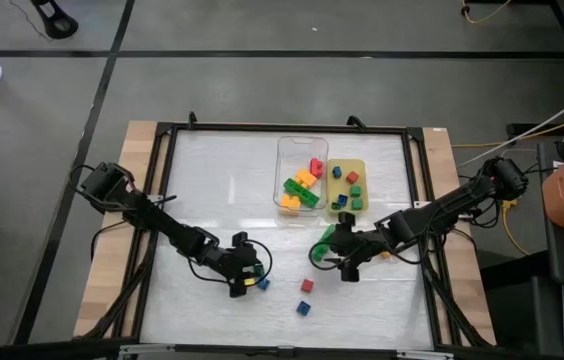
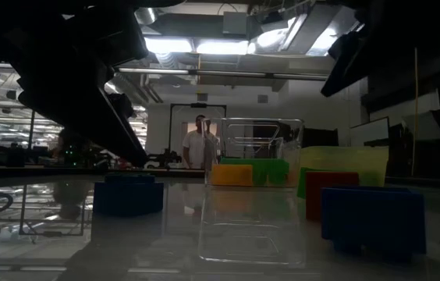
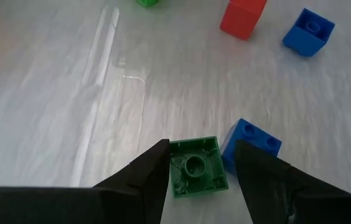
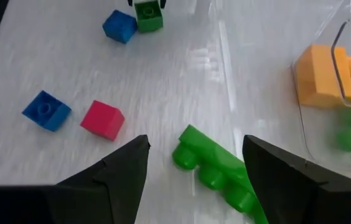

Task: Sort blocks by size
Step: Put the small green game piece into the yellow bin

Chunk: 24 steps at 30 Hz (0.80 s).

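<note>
The left gripper (image 1: 245, 275) is sitting low over the surface (image 1: 222, 180) in its near-left part, its fingers (image 3: 154, 177) closing on a small green block (image 3: 195, 167) lying studs-down between them – whether they are fully gripping it I cannot tell. A blue block (image 3: 252, 142) is lying just beside the green one, touching or nearly touching it. Further right, a red block (image 1: 307, 286) and another blue block (image 1: 303, 307) are resting loose on the surface, near each other. The right gripper (image 1: 334, 258) is hovering in the near-right part with its fingers (image 4: 122, 171) standing spread, a long green studded bar (image 4: 216, 168) lying between them – not pinched. Behind, the clear tray (image 1: 284, 150) is holding orange, green and red pieces, and the yellow tray (image 1: 346, 165) touching its right side is holding small red, green and blue ones.
</note>
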Motion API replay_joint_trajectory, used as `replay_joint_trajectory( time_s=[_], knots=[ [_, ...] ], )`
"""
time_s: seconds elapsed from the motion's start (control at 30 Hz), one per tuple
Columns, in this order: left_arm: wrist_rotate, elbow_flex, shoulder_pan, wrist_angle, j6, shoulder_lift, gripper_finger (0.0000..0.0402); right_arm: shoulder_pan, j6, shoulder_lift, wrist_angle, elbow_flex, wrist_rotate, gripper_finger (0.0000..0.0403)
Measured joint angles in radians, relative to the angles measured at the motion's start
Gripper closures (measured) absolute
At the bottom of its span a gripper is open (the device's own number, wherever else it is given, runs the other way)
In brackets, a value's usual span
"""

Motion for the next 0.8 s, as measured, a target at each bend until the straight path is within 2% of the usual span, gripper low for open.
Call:
replay_joint_trajectory(
  time_s=[0.2, 0.8],
  knots=[
    [0.000, 0.000, 0.000, 0.000, 0.014, 0.000, 0.0238, 0.000, -0.029, 0.001, 0.015, 0.000, 0.033, 0.0143],
    [-0.002, 0.000, -0.033, 0.001, -0.024, -0.002, 0.0238, 0.000, -0.027, 0.001, 0.012, 0.000, 0.033, 0.0143]
  ],
)
